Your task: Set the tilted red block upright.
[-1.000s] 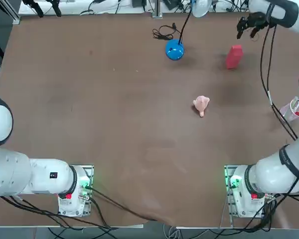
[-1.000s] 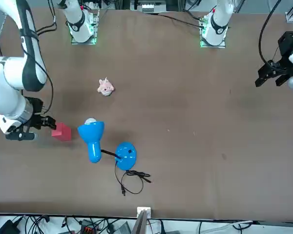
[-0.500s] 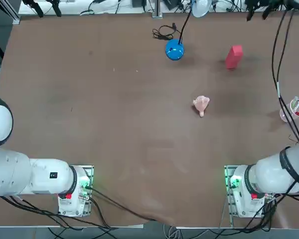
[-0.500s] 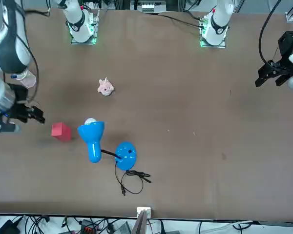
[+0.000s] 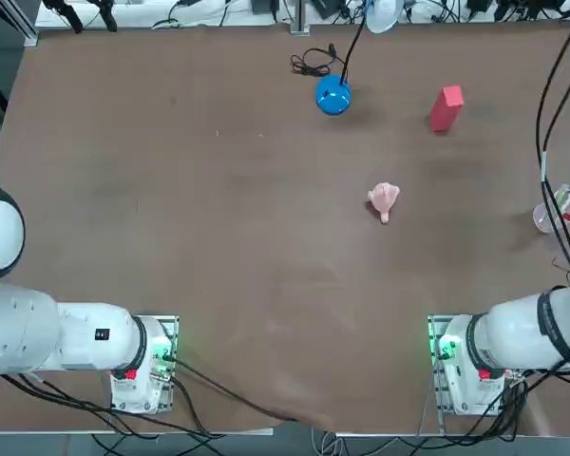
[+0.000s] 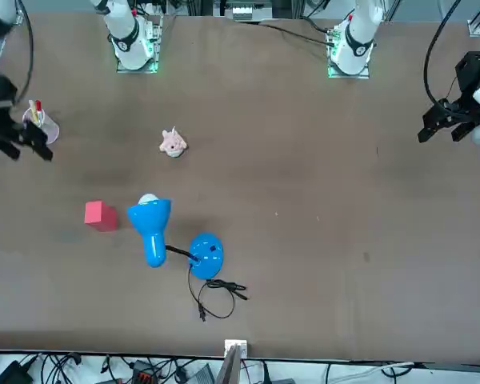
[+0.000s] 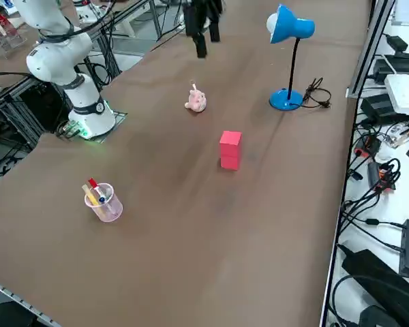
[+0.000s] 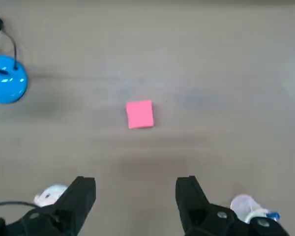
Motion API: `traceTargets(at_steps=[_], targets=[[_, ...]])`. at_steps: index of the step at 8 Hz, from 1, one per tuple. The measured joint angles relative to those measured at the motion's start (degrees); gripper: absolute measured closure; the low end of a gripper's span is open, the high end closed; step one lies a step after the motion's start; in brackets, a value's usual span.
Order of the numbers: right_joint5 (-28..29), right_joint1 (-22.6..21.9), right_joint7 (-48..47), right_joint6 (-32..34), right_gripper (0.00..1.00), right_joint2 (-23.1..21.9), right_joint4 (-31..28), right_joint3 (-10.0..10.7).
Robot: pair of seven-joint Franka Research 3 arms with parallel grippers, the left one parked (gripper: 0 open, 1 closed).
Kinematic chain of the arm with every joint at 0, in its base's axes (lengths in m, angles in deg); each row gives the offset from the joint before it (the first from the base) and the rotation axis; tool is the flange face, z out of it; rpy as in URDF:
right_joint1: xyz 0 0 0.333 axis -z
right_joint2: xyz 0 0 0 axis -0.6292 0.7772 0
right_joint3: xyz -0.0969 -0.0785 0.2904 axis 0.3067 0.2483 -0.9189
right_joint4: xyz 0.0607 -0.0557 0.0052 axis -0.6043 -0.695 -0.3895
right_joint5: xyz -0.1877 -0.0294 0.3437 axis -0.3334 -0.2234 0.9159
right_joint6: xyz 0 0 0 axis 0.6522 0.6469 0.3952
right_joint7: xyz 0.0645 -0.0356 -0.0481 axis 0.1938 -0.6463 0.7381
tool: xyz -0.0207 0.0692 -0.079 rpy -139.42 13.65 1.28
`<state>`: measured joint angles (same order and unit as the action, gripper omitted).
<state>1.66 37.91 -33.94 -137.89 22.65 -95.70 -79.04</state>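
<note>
The red block (image 7: 230, 149) stands upright on the brown table, taller than wide, to the right of the blue lamp in the top view (image 5: 446, 107). The front view has the red block (image 6: 101, 215) alone beside the lamp head. My right gripper (image 8: 136, 195) is open and empty, raised high above the table and well away from the block. Between the two dark fingers (image 8: 82, 196) the wrist view looks straight down on the block's square top (image 8: 139, 114). From the right side, the gripper (image 7: 204, 37) hangs near the picture's upper edge.
A blue desk lamp (image 7: 290, 27) with a round base (image 5: 332, 95) and a cable stands left of the block. A pale pink lumpy object (image 5: 384, 200) lies mid-table. A clear cup with pens (image 5: 559, 209) sits at the right edge.
My right gripper has risen from already high above the table, going further up and away toward the cup's side. It stayed open. The block has not moved.
</note>
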Motion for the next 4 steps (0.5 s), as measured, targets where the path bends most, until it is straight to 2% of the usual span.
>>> traceTargets(at_steps=[4], targets=[[0.44,-0.66,-0.14,7.24,0.0,-5.7,-1.05,-0.04]])
